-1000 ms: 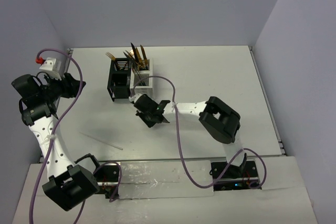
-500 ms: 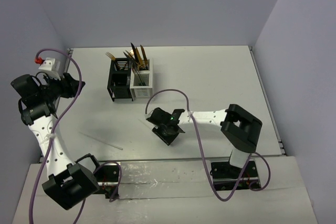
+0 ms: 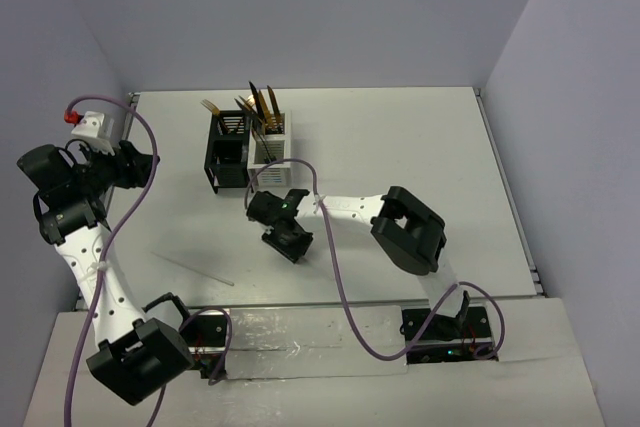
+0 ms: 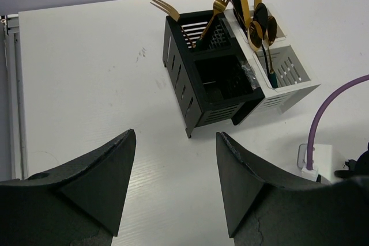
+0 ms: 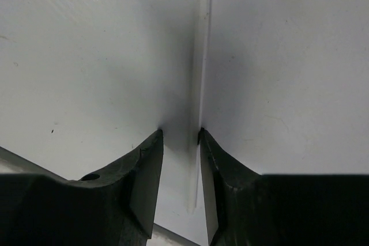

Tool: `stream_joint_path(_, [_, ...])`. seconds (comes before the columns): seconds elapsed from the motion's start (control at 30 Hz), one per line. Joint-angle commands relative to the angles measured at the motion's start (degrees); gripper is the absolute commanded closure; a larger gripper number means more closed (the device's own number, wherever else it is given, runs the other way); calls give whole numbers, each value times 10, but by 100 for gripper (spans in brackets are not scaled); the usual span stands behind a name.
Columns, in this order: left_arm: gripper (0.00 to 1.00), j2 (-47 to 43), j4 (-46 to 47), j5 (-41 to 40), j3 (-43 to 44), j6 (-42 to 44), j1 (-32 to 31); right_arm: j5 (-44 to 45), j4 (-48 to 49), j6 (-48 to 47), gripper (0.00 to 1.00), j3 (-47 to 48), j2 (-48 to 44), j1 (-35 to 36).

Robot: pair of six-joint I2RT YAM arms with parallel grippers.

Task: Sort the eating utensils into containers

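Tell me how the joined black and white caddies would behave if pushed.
Probably light: the black caddy and white caddy have thin slotted walls, so they would likely slide together on the smooth table. The utensils stand tall above the rims, so a high push might tip them.

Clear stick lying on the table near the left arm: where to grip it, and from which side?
Grip the clear stick near its middle, coming straight down from above and closing across its narrow width. It lies flat on the table, long and very thin, so no side offers a hold; mid-length should keep it balanced.
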Motion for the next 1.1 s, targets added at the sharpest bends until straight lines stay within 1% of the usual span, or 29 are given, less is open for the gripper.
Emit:
stream_joint_path(0.0, [33, -4, 9, 17, 8, 5, 7, -2, -32, -8, 63, -39, 6, -2])
stream_joint_path(0.1, [33, -4, 14, 21, 5, 2, 9, 6, -46, -1, 71, -53, 7, 3])
stream_joint_path(0.13, [33, -3, 14, 20, 5, 0, 9, 10, -47, 0, 83, -59, 9, 6])
stream_joint_path(0.17, [33, -3, 15, 20, 4, -1, 9, 24, -40, 5, 90, -60, 17, 11])
stream_joint_path(0.2, [33, -3, 16, 20, 3, -1, 10, 29, -35, 7, 97, -58, 21, 12])
stream_joint_path(0.23, [33, -3, 16, 18, 3, 0, 10, 38, -29, 10, 100, -55, 23, 14])
stream_joint_path(0.27, [33, -3, 13, 15, 2, 2, 11, 69, -10, 16, 100, -54, 19, 17])
stream_joint_path(0.33, [33, -4, 11, 6, 2, 9, 11, 101, 25, 25, 100, -58, -21, 18])
stream_joint_path(0.37, [33, -4, 11, -1, 0, 9, 13, 130, 76, 27, 100, -65, -74, 18])
stream_joint_path(0.4, [33, -5, 14, -7, -1, 8, 13, 141, 104, 21, 100, -84, -104, 19])
stream_joint_path(0.43, [33, -5, 16, -15, -2, 7, 14, 147, 135, 14, 100, -96, -134, 22])
stream_joint_path(0.47, [33, -5, 18, -29, -4, 5, 15, 153, 194, 3, 100, -109, -192, 26])
stream_joint_path(0.53, [33, -3, 32, -48, -5, -12, 17, 144, 242, -31, 100, -135, -242, 34])
stream_joint_path(0.57, [33, -2, 39, -72, -7, -21, 19, 145, 278, -40, 100, -143, -278, 35])
stream_joint_path(0.63, [33, 5, 50, -90, -5, -33, 24, 141, 316, -55, 100, -149, -305, 38])
stream_joint_path(0.67, [33, 8, 50, -95, 2, -36, 26, 142, 368, -64, 100, -154, -326, 38])
stream_joint_path(0.7, [33, 15, 49, -100, 4, -38, 28, 140, 395, -69, 100, -162, -335, 38])
stream_joint_path(0.73, [33, 19, 47, -100, 9, -44, 33, 144, 462, -69, 100, -165, -343, 38])
stream_joint_path(0.8, [33, 27, 50, -95, 9, -49, 36, 169, 555, -98, 100, -170, -340, 37])
stream_joint_path(0.83, [33, 27, 58, -96, 5, -57, 39, 201, 672, -115, 100, -174, -325, 38])
stream_joint_path(0.9, [33, 33, 60, -99, 3, -62, 42, 231, 792, -128, 100, -171, -291, 33])
stream_joint_path(0.93, [33, 34, 57, -99, 2, -61, 42, 241, 887, -146, 100, -158, -239, 32])
stream_joint_path(1.0, [33, 35, 51, -96, 3, -57, 42, 264, 946, -173, 100, -85, -173, 29])
stream_joint_path(1.03, [33, 34, 46, -95, 2, -55, 42, 290, 969, -199, 100, -15, -103, 25])
stream_joint_path(1.07, [33, 31, 43, -94, 1, -52, 42, 299, 973, -212, 100, 23, -69, 22])
